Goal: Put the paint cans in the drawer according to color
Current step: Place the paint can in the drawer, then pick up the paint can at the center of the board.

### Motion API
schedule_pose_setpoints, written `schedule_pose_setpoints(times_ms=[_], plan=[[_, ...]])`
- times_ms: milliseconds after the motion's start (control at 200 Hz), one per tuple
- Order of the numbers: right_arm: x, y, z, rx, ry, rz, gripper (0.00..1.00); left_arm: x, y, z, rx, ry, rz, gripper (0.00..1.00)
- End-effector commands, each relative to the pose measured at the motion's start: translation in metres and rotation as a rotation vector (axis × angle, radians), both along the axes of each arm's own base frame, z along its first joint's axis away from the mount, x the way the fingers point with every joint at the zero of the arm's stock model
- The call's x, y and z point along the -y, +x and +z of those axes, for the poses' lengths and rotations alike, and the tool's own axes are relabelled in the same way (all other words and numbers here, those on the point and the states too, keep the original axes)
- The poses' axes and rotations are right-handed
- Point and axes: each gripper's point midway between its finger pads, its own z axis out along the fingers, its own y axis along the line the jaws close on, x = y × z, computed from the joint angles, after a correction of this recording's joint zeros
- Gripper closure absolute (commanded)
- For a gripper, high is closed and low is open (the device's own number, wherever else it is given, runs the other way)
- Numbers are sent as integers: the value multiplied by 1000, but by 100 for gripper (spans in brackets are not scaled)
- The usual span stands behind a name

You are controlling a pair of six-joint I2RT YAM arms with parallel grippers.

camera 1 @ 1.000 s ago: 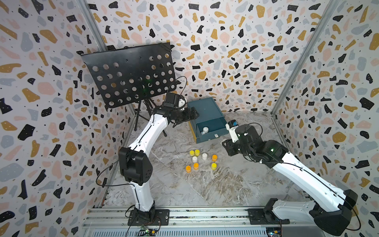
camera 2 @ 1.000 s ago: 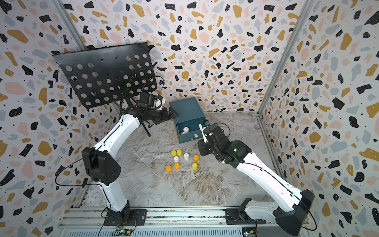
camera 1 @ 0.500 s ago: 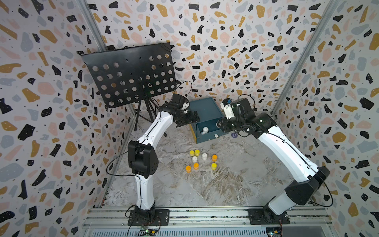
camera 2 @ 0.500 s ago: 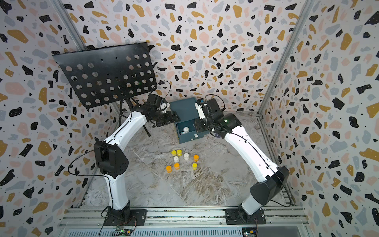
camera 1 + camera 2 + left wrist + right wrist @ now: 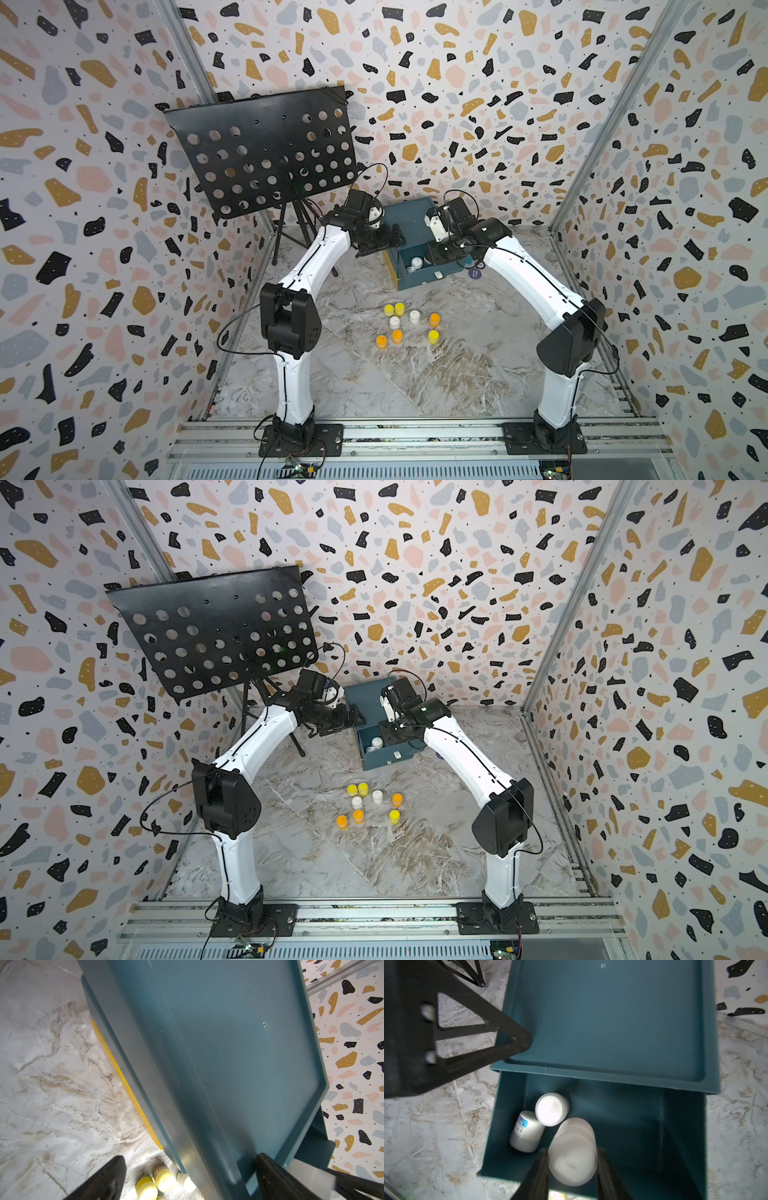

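Eight paint cans (image 5: 394, 322), yellow, orange and white, cluster mid-frame on the marbled counter (image 5: 374, 386). Beyond them, the right gripper (image 5: 572, 1153) jaws clamp a white can (image 5: 573, 1140) above the open teal drawer (image 5: 675, 1147), where two white cans (image 5: 552, 1109) sit. The left gripper (image 5: 190, 1158) jaws stand spread wide at the cabinet (image 5: 228, 1043) edge.

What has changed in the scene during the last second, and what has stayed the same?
The right gripper rose from low over the marble-patterned table to above the open dark teal plastic drawer, where it holds a small white round-lidded paint jar. Unchanged: the open left gripper at the teal cabinet, eight jars on the table.
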Motion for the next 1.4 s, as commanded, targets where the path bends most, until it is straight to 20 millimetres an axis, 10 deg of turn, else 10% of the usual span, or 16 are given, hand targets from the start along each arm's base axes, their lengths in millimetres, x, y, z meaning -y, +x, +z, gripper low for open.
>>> schedule_pose_setpoints(times_ms=[0,135,330,821,1071,1392], plan=[[1,1,20,30,17,1,83,-8,-7,-17,-48,28,-1,0],[7,2,7,14,-30,-14,81,-9,-9,-18,-52,27,-1,0],[4,-4,6,-14,-15,3,53,-8,-12,-14,-53,0,-7,0],[0,-75,83,144,384,101,38,-13,-16,-18,-64,-23,-9,0],[14,-120,36,142,430,40,38,-12,-16,-22,-72,-25,-11,0],[-24,-138,-43,41,293,-8,39,-8,-18,-19,-76,-51,-26,0]])
